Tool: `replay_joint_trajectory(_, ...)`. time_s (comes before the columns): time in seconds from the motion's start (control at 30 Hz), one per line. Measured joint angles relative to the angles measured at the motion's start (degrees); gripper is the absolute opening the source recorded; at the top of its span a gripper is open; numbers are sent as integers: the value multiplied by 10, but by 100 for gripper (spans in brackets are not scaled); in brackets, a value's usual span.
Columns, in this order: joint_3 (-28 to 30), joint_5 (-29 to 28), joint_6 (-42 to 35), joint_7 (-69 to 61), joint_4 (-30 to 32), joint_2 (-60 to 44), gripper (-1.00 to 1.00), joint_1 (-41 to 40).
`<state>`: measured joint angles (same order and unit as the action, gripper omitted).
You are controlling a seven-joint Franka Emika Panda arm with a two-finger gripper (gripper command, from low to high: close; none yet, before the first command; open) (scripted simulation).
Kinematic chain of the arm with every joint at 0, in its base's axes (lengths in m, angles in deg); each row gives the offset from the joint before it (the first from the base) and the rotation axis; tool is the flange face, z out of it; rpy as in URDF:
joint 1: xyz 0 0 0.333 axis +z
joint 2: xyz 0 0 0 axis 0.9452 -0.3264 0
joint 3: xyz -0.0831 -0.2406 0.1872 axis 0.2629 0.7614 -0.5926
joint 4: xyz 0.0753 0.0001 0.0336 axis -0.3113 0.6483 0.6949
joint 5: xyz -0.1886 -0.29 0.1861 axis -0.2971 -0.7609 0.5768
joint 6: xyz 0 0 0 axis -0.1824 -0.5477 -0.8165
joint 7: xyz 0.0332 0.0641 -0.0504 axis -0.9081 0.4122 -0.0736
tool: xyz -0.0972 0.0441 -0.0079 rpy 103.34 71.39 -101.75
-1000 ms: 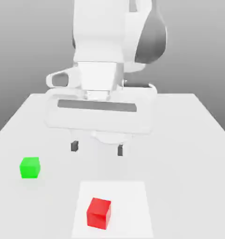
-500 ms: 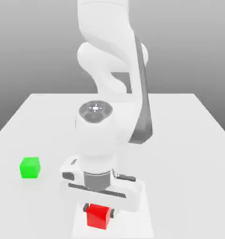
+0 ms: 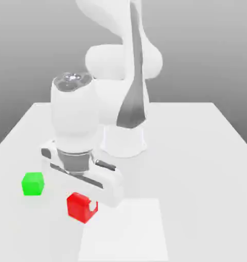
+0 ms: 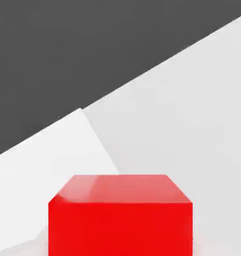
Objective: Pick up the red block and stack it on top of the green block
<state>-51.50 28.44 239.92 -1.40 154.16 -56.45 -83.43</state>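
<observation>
I have the gripper (image 3: 84, 207) clamped on the red block (image 3: 78, 206), which sits in the lower left part of the exterior view, just under the white body of the hand. A finger (image 3: 93, 206) shows as a small white tab pressed against the block's side that faces the exterior view's right. The block looks tilted a little and I cannot tell from this angle whether it is clear of the table (image 3: 197, 169) or touching it.

The green block (image 3: 33, 183) rests on the table at the left edge of the middle of the frame, up and to the left of the red one, near it but apart. A paler square patch (image 3: 128, 230) lies on the table at the bottom centre, just to the exterior view's right of the red block.

The arm (image 3: 120, 77) rises from its base in the centre of the frame and bends over toward the lower left.

From the hand view the red block (image 4: 120, 217) takes up the lower middle of the picture, its top face and one side showing, with the pale table (image 4: 192, 110) behind it and a dark background beyond the table's edge
</observation>
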Motion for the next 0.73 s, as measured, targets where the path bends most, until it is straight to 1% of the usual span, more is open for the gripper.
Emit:
replay_joint_trajectory(0.4,88,-41,-16,312,91,110,-100,-182)
replay_joint_trajectory(0.5,96,-15,27,312,95,70,-100,-185)
replay_joint_trajectory(0.6,93,40,83,275,93,9,-100,-176)
replay_joint_trajectory(0.63,87,63,101,259,92,-11,100,-176)
replay_joint_trajectory(0.73,87,63,101,259,92,-11,100,-176)
